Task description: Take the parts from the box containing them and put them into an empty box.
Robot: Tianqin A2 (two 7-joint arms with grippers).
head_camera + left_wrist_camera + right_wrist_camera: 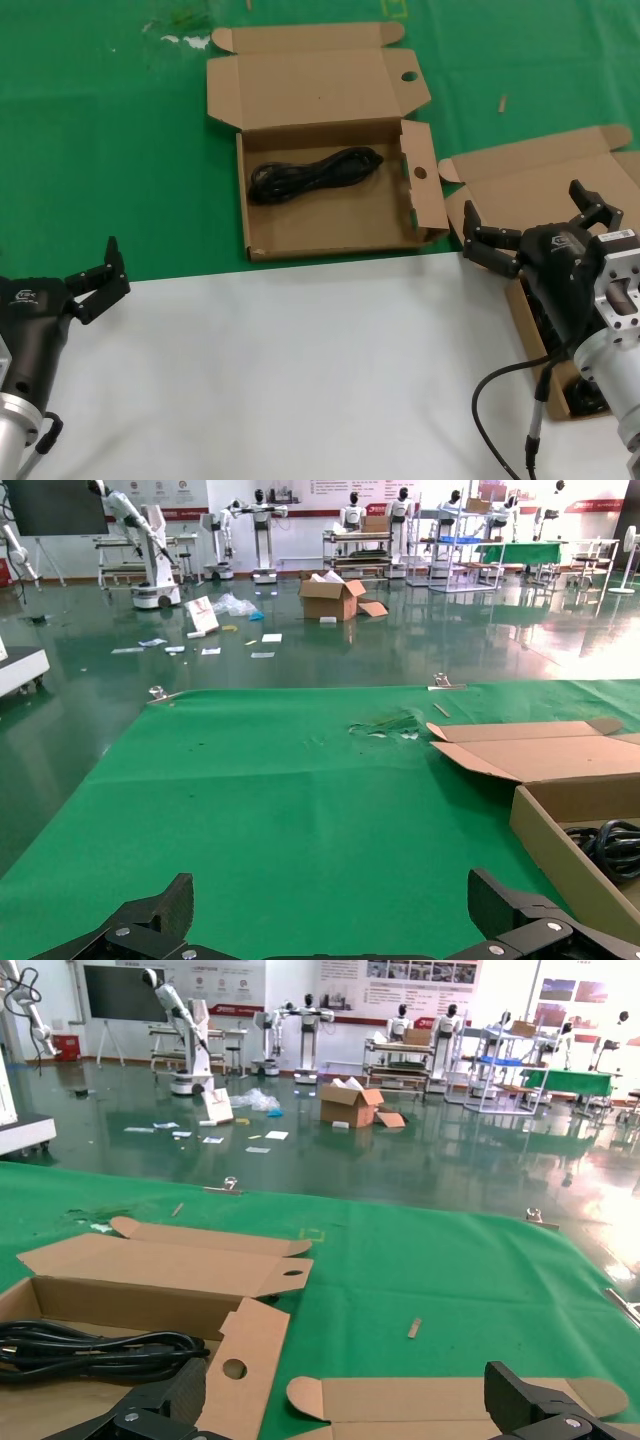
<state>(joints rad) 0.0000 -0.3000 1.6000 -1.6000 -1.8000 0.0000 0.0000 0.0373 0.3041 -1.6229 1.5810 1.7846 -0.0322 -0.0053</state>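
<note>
The box with the round-holed lid [300,85] lies open at the middle of the green cloth, with one black cable bundle [315,172] inside. The plain-lidded box [530,180] lies open at the right; my right arm hides most of it, and dark cables [590,398] show at its near end. My right gripper [527,215] hangs open and empty over that box. Its wrist view shows the open gripper [345,1390], the plain lid [440,1400], the holed side flap [235,1368] and the cable [90,1345]. My left gripper [115,270] is open and empty at the near left.
A white sheet [300,370] covers the near half of the table, and the green cloth [100,150] covers the far half. In the left wrist view the open gripper [330,900] faces the bare cloth, with the holed box [560,850] off to one side.
</note>
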